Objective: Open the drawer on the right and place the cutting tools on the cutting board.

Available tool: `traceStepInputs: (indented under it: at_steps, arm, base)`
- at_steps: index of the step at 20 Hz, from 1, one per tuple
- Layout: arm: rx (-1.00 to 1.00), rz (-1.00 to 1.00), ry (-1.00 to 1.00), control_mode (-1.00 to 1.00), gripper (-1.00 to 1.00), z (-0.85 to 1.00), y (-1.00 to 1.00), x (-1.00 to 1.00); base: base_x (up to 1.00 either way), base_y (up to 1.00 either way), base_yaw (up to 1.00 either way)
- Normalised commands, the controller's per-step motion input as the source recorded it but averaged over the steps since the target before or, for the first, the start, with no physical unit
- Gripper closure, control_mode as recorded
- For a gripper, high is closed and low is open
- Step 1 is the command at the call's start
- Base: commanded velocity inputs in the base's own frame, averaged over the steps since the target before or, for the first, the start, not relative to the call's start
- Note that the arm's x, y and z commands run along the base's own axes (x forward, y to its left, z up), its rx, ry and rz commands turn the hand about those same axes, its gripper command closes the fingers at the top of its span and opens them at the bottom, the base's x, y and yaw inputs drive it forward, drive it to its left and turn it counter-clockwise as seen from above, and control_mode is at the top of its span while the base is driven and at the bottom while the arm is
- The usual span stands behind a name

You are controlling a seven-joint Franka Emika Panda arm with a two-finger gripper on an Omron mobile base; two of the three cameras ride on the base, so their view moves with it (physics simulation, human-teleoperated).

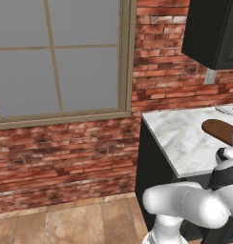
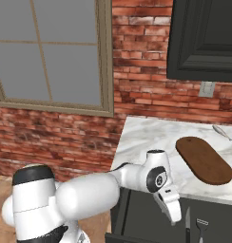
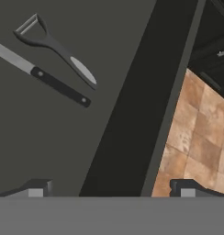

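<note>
with the jaws released and straddling the open drawer's front edge, the knife lies beside the peeler, so a careless reach could snag the wrong tool or hit that edge.

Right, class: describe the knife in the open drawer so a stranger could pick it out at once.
Start at the marble countertop with the reddish cutting board; below its front edge the drawer stands open. Two tools lie side by side inside. The knife is the straight one with a black handle and plain silver blade, unlike the Y-headed peeler.
</note>
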Motion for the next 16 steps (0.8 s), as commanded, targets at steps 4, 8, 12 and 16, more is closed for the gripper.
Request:
traceStepInputs:
  at_steps: [4,8,12,16]
  arm:
    - [0.00,0.00,0.04,-1.00,-1.00,0.00,0.00,0.09]
    - [0.00,0.00,0.00,-1.00,-1.00,0.00,0.00,0.00]
    - [0.00,0.00,-0.03,-1.00,-1.00,0.01,0.11,0.00]
    - [0.00,0.00,-0.03,-1.00,-1.00,0.05,0.16,0.02]
  base:
    - [0.00,0.00,0.00]
    - [0.00,0.00,0.00]
    - [0.00,0.00,0.00]
    - [0.00,0.00,0.00]
